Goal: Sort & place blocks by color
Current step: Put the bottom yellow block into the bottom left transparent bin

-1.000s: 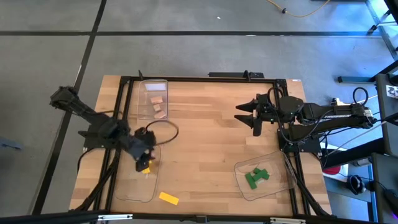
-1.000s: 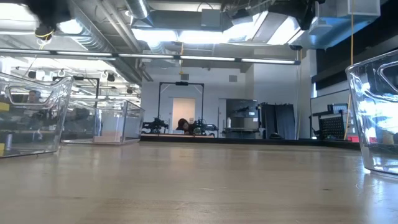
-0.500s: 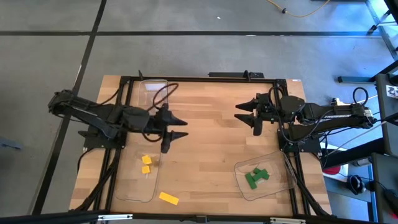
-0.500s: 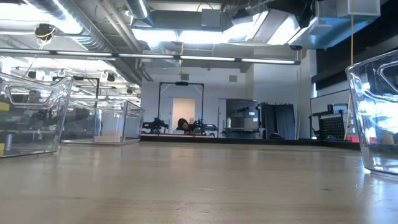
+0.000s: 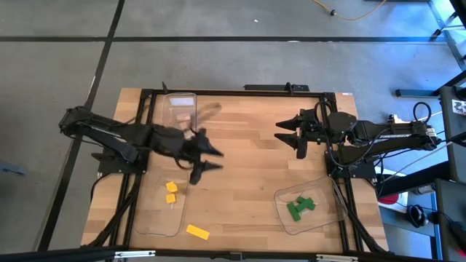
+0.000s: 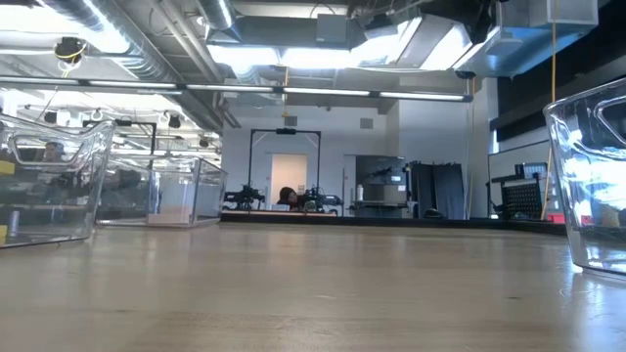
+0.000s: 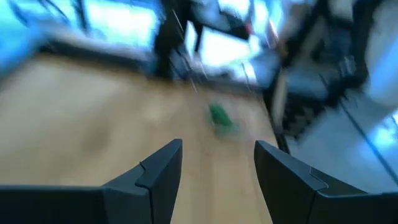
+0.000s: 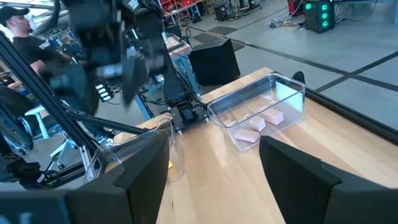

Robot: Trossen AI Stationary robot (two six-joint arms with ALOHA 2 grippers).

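From above we saw the small rectangular blocks sorted mostly by colour. Two yellow blocks (image 5: 171, 192) lay inside a clear plastic tray (image 5: 156, 222) at the desk's near left. A third yellow block (image 5: 197, 232) lay flat on the bare wood just beside that tray, outside it. A cluster of green blocks (image 5: 300, 207) sat in a second clear tray (image 5: 331, 217) at the near right. Tan wood-coloured blocks (image 8: 260, 121) rested in a third clear tray (image 5: 169, 105) at the far left.

The desk (image 5: 247, 160) was pale wood planking in a black metal frame. The left gripper (image 5: 212, 159) hung over the desk's middle left, between the tan tray and the yellow tray. Its two dark, wedge-shaped fingers (image 7: 155, 171) stood apart with nothing between them. The right gripper (image 5: 285, 132) waited over the far right part of the desk, its fingers (image 8: 298, 171) likewise spread and empty. Grey floor surrounded the desk.
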